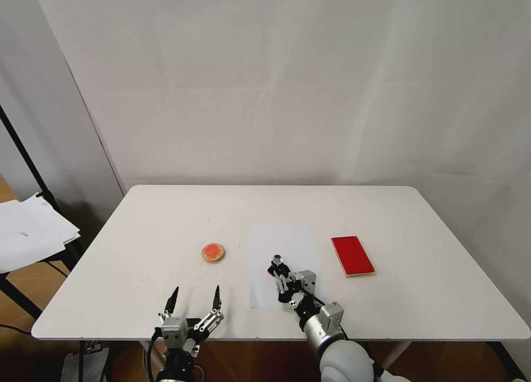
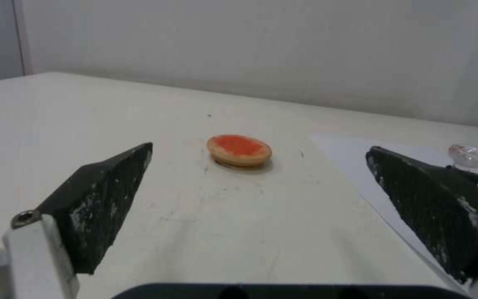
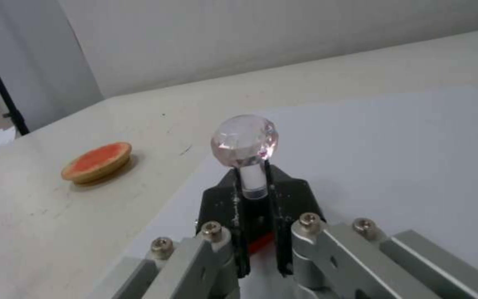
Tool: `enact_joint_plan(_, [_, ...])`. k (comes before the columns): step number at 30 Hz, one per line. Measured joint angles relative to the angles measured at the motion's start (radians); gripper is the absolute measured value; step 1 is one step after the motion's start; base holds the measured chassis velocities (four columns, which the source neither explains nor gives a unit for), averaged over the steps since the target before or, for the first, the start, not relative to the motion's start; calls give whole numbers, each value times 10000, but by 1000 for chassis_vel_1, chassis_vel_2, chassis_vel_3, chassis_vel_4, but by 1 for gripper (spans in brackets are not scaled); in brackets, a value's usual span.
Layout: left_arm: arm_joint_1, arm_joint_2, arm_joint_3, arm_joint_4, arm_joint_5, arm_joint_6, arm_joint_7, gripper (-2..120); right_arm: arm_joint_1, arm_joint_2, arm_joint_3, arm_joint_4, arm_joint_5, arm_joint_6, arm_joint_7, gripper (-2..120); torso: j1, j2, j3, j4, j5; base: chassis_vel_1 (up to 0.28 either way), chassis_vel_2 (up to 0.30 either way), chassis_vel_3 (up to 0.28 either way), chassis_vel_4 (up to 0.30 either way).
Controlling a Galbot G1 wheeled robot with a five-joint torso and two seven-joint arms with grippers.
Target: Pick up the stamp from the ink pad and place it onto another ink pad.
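The right gripper (image 1: pixel 280 278) is clamped on the stamp (image 1: pixel 277 259), its black fingers pinching the pale stem just under the faceted, glassy knob, so the knob stands upright and clear of the jaws. It holds the stamp over a sheet of white paper (image 1: pixel 287 243) near the middle of the table (image 1: pixel 415 216), off the ink pad (image 1: pixel 352 255), a flat, glossy red rectangle lying at about three o'clock from the gripper. The round pad (image 1: pixel 213 252), a small tan-rimmed disc with a matte orange-red face, sits at roughly nine o'clock, and I'd judge the carry is nearly done. The left gripper (image 1: pixel 193 302) waits near the front edge, fingers spread wide and empty, pointing toward the disc.
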Motion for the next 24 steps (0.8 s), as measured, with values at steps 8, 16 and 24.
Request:
enact_joint_plan(8, [0,0,0,0,-1,0,0,102,308,-138,-199,1,15,-104,14,7,0,0,2,3,1,0,0,0,0])
enact_joint_plan(16, [-1,-1,1,0,0,0,0,102,822,-118,620,574,405,355,-232,7,5,-2,5,7,0,0,0,0,0])
enact_joint_plan(24, [0,0,0,0,0,0,0,102,2236,-518,-101,831,1118,259,-438,7,3,-2,3,3,1,0,0,0,0])
